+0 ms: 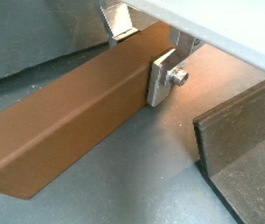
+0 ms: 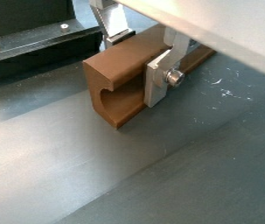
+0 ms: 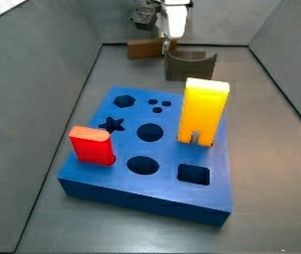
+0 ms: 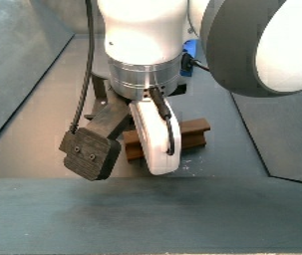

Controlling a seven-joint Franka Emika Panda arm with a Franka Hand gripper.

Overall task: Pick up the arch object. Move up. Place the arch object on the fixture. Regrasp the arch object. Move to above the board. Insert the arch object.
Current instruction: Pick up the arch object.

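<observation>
The arch object (image 2: 111,83) is a long brown block with a curved cut-out in its end face, lying on the grey floor. My gripper (image 2: 137,63) straddles it near one end. One silver finger (image 1: 158,83) presses flat against its side, and the other finger (image 1: 122,33) sits at its far edge. In a side view the arch object (image 3: 142,48) lies at the far end of the floor, beside the fixture (image 3: 189,64), with the gripper (image 3: 166,38) on it. The dark fixture (image 4: 94,144) also stands close beside the arch object (image 4: 193,134). The blue board (image 3: 99,179) lies nearer the front.
A tall yellow block (image 3: 204,111) and a red block (image 3: 91,145) stand in the board. Grey walls enclose the floor on the sides. The fixture (image 1: 246,140) lies within a few centimetres of the gripper's near finger.
</observation>
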